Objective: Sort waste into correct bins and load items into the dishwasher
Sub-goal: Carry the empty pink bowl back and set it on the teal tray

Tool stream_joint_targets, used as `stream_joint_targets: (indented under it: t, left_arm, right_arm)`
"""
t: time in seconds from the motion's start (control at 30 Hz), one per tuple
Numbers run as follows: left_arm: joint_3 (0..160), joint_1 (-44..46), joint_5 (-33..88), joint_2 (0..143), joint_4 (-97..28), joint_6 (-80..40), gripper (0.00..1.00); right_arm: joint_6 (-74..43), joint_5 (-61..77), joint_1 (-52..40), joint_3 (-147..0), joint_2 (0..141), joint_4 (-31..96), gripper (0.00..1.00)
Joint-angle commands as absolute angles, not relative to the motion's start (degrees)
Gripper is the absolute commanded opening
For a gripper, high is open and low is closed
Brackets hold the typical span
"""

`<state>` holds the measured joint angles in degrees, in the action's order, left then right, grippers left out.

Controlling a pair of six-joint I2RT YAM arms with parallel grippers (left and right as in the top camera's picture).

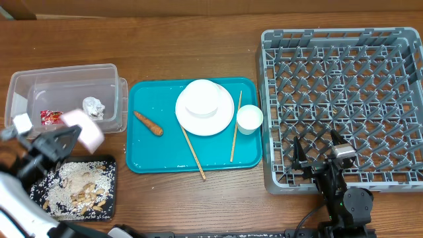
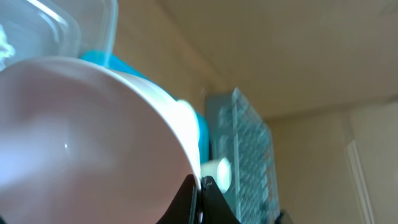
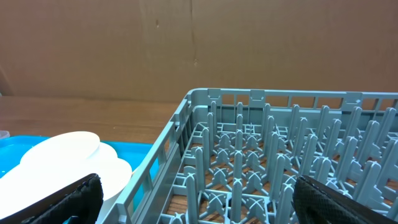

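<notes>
Wooden table holds teal tray between clear tub and grey rack.

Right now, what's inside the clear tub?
A red wrapper and a white tissue ball lie in the clear tub. The pink bowl hides part of its front edge, so anything there is unseen.

Left gripper clamped, right gripper agape
</notes>
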<state>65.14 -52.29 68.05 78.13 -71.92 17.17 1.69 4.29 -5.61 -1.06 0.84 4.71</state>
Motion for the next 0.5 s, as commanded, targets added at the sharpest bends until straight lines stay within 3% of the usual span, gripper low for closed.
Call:
stream_joint_targets:
  t: [0.0, 0.23, 0.47]
  left_arm:
    - [69.01, -42.52, 54.39, 77.41, -69.04, 1.63, 0.04]
    - [70.15, -15.09, 31.44, 75.83, -60.01, -15.86, 0.04]
    - [70.13, 11.22, 5.34, 77.49, -59.11, -26.65, 0.04]
  right_arm:
    - [1.93, 4.56, -5.39, -0.45, 0.16, 4.43, 1.0]
    - [1.93, 4.56, -5.39, -0.45, 0.16, 4.43, 1.0]
    - [1.96, 4.56, -5.39, -0.45, 0.16, 4.43, 1.0]
